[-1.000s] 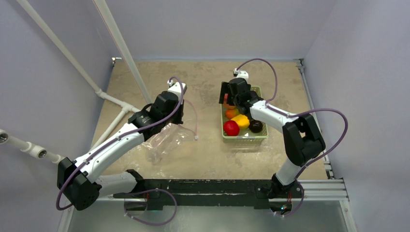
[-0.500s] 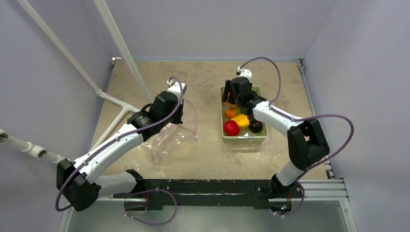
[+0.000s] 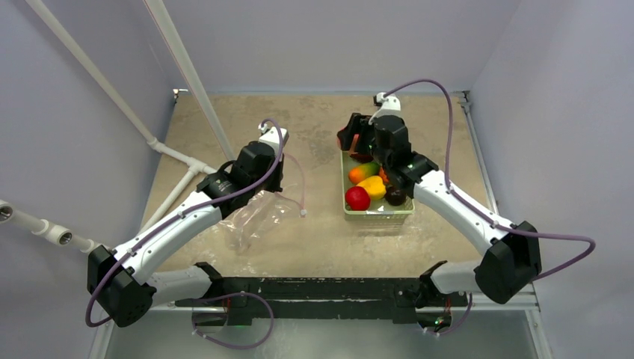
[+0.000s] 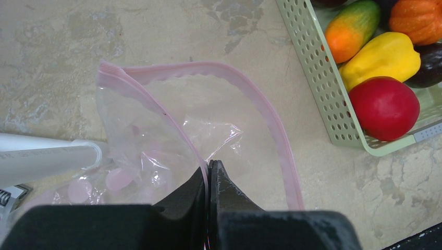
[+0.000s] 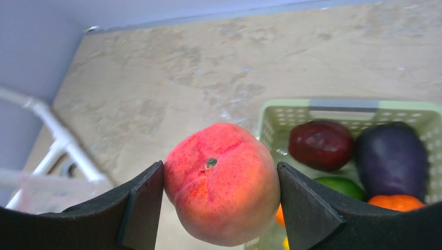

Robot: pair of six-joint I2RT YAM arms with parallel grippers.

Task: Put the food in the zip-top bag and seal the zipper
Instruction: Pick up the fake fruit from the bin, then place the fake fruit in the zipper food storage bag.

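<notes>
The clear zip-top bag (image 3: 258, 217) lies left of centre with its mouth open. My left gripper (image 4: 211, 164) is shut on the near rim of the bag (image 4: 172, 130), pinching the pink zipper (image 4: 260, 104). The white slider tab (image 3: 304, 214) hangs on the right end of the strip. My right gripper (image 5: 220, 166) is shut on a peach (image 5: 224, 198) and holds it in the air over the far left corner of the pale green basket (image 5: 339, 107). In the top view this gripper (image 3: 353, 139) is at the basket's far end.
The basket (image 3: 377, 213) holds a red apple (image 4: 384, 108), a yellow pepper (image 4: 383, 58), a pumpkin (image 4: 417, 18), a dark plum (image 5: 320, 145), an eggplant (image 5: 392, 159) and other fruit. White pipes (image 3: 187, 161) run along the left side, close to the bag.
My right gripper has risen out of the basket with the peach and shifted toward the basket's far left corner; the right arm has swung outward. The left arm and the bag have not moved.
</notes>
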